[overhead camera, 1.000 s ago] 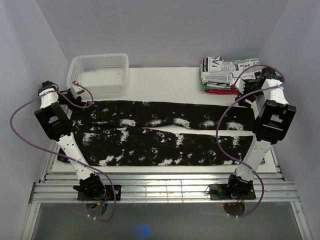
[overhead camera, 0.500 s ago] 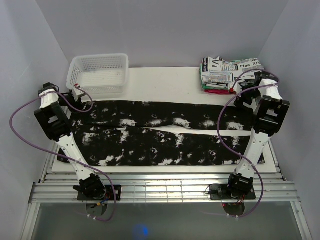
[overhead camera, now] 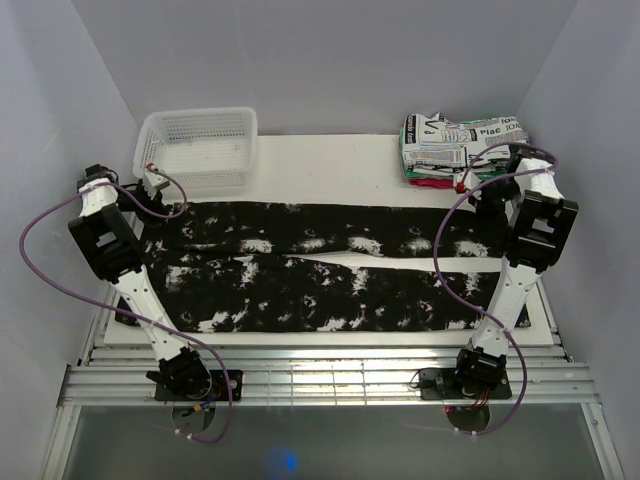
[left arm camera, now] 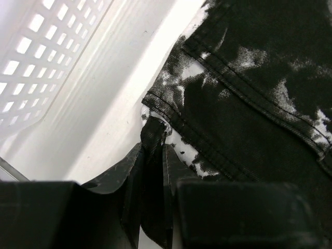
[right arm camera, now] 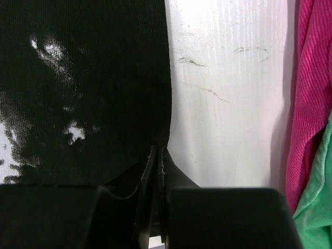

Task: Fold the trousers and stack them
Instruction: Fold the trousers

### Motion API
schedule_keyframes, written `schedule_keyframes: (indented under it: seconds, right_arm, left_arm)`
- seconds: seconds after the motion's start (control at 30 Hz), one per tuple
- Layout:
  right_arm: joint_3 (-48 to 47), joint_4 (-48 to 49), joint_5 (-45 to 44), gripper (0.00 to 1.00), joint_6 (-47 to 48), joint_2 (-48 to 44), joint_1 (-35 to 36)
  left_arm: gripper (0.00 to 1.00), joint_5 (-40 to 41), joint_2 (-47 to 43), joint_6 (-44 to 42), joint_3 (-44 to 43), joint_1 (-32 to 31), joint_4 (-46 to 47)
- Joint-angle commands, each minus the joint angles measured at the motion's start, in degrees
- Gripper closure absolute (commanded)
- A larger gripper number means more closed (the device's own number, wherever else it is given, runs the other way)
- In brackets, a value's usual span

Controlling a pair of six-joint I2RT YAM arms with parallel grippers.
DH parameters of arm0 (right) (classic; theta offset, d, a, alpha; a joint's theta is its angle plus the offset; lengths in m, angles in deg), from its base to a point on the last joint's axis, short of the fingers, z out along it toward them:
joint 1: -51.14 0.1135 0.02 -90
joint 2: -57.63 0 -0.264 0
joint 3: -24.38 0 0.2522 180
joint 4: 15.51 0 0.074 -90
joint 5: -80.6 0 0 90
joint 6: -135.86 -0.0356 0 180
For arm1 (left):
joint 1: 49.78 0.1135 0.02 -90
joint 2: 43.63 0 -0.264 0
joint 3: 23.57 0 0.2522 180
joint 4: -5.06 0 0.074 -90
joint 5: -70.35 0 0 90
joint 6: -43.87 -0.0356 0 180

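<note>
The trousers [overhead camera: 320, 270], black with white splotches, lie spread flat across the white table board [overhead camera: 330, 150], legs side by side. My left gripper [overhead camera: 160, 205] is at their far left corner. In the left wrist view it [left arm camera: 154, 148] is shut on that corner of the trousers [left arm camera: 249, 104], with fabric pinched between the jaws. My right gripper [overhead camera: 482, 200] is at the far right end. In the right wrist view it [right arm camera: 158, 150] is shut, its tips pinching the very edge of the trousers [right arm camera: 93, 78].
A white plastic basket [overhead camera: 197, 150] stands at the back left, close to the left gripper [left arm camera: 41, 62]. A stack of folded clothes [overhead camera: 455, 150] sits at the back right. Its red cloth [right arm camera: 308, 93] and green cloth [right arm camera: 316, 207] lie just behind the right gripper.
The right gripper has dropped a little toward the trousers' far right end and closed from wide open. The left gripper has closed on the left corner and stayed there.
</note>
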Motion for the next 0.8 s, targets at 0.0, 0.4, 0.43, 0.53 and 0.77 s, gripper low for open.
schedule_keyframes:
  seconds: [0.0,0.4,0.43,0.53,0.77]
  right_arm:
    - [-2.4,2.6,-2.5,0.92,-2.9,-1.3,-1.1]
    - [12.8,18.1,6.4,0.92,-7.4,-22.4,-3.5]
    - [13.7,18.4,7.5,0.92,-7.5,-23.6,-3.8]
    - [19.1,20.4,9.3,0.92,-7.2,-30.1,-5.7]
    - [37.7,26.2,13.6,0.92,-2.3,-43.9,-10.7]
  left_arm:
    - [1.0,0.9,-3.6,7.9,4.3,0.3,3.7]
    - [1.0,-5.5,-28.8,10.3,31.4,2.7,34.4]
    - [1.0,-5.8,-32.2,10.8,35.9,2.9,36.9]
    - [1.0,-7.0,-38.6,10.9,44.4,4.2,44.4]
    - [1.0,-12.0,-50.9,15.3,57.8,10.9,54.3]
